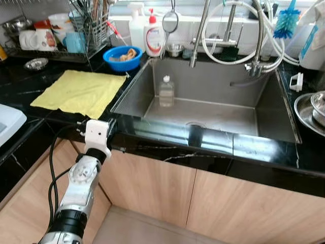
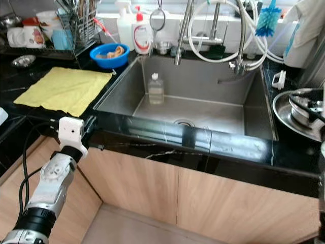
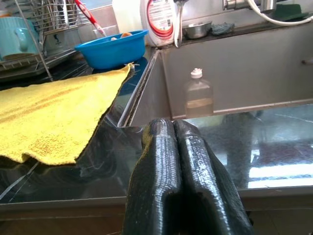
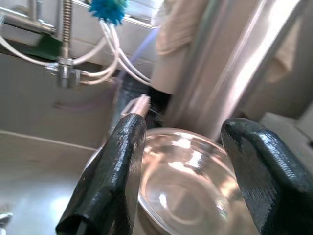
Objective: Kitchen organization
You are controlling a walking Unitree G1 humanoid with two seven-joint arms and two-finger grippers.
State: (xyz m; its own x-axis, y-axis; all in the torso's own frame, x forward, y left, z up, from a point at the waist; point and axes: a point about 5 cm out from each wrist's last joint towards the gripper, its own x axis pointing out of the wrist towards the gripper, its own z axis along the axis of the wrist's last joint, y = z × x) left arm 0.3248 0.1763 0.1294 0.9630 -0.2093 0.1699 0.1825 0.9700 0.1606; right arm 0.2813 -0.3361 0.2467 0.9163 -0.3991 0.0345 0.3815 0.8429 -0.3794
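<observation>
Two grippers here. The left gripper [image 3: 175,147] has its black fingers pressed flat together with nothing between them, parked at the front edge of the glossy black stone table [image 1: 213,145], just in front of the near left corner of the sink. The right gripper [image 4: 188,161] is spread wide and hovers right over a shiny round steel bowl [image 4: 183,181] that sits on the table to the right of the sink; can't tell if a finger actually touches the rim.

Going outward from the left gripper: a yellow terry cloth [image 1: 80,91] lies flat on the table just left of the sink, one corner reaching the sink's edge. Inside the rectangular stainless steel sink [image 1: 264,109] a small clear plastic bottle with a white cap [image 1: 166,92] stands upright near the back left corner. Behind the cloth there's a round blue plastic bowl [image 1: 122,58], and beside that a white soap bottle with a red pump [image 1: 154,35]. A wire dish rack with mugs and utensils [image 1: 61,33] sits in the far left corner.
</observation>
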